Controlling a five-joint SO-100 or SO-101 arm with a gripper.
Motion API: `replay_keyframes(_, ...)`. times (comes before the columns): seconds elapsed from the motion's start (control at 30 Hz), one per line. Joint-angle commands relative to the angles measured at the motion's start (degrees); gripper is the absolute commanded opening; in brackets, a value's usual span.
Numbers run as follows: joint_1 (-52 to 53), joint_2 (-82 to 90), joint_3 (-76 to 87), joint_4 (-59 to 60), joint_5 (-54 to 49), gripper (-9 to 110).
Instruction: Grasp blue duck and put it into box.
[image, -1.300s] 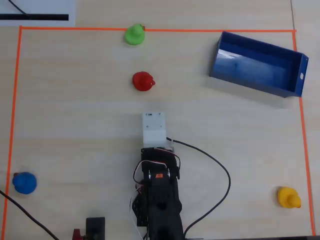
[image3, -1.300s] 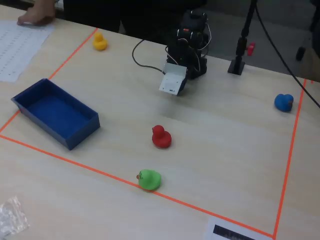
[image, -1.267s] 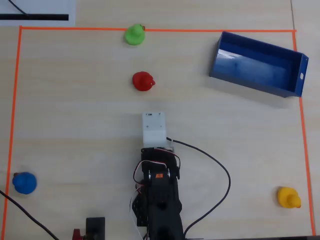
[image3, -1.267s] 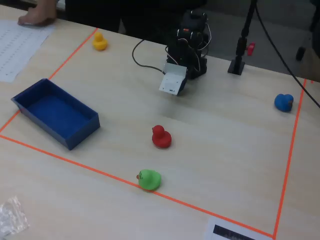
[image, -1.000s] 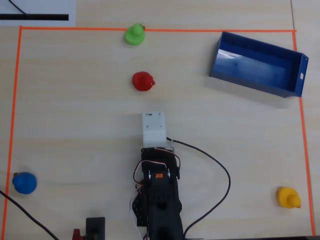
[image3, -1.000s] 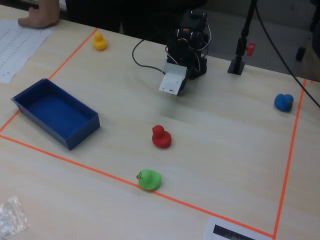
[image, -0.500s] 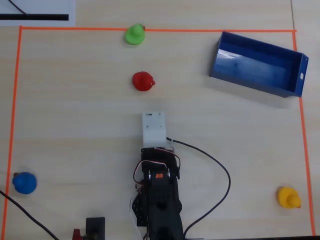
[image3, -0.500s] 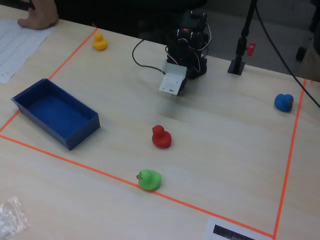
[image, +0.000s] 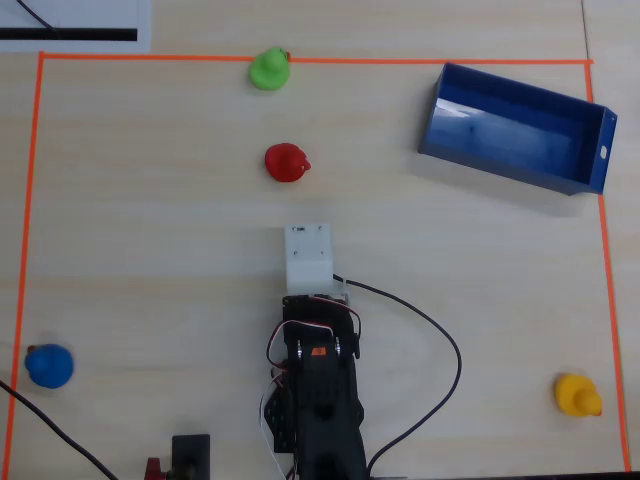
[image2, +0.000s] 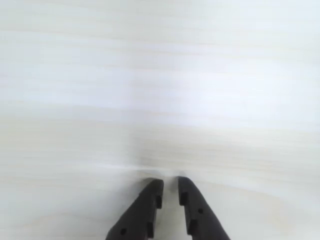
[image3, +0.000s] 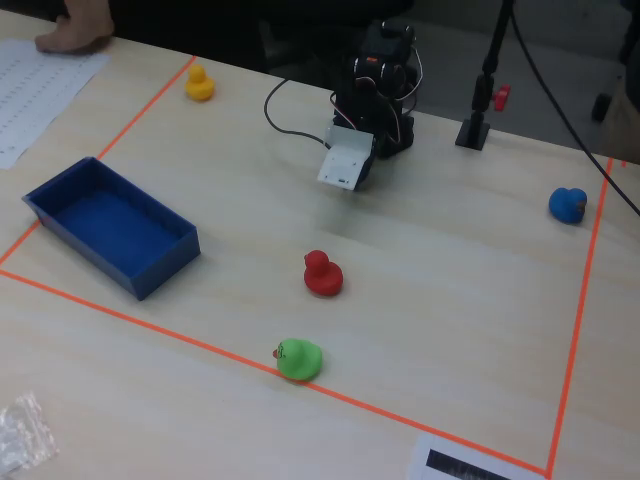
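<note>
The blue duck sits near the lower left corner of the taped area in the overhead view, and at the far right in the fixed view. The dark blue open-top box stands empty at the upper right in the overhead view, and at the left in the fixed view. My arm is folded back at its base, with the white wrist housing hiding the fingers from above. In the wrist view my gripper is empty over bare table, its jaws almost touching. It is far from both the duck and the box.
A red duck sits just ahead of the arm, a green duck lies on the far orange tape line, and a yellow duck is at the lower right. A black cable loops right of the arm's base. A black stand is beside the base.
</note>
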Motion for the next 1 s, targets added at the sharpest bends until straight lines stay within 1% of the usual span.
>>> replay_keyframes(0.0, 0.6, -0.3, -0.2, 0.7, 0.4, 0)
replay_keyframes(0.73, 2.6, -0.4, -0.3, 0.8, 0.0, 0)
replay_keyframes(0.8, 3.2, -1.4, -3.8, 3.2, -6.2, 0)
replay_keyframes(0.9, 0.3, -10.7, -13.4, 4.7, -7.4, 0)
replay_keyframes(0.97, -4.8, -20.2, -22.0, 9.0, -6.3, 1)
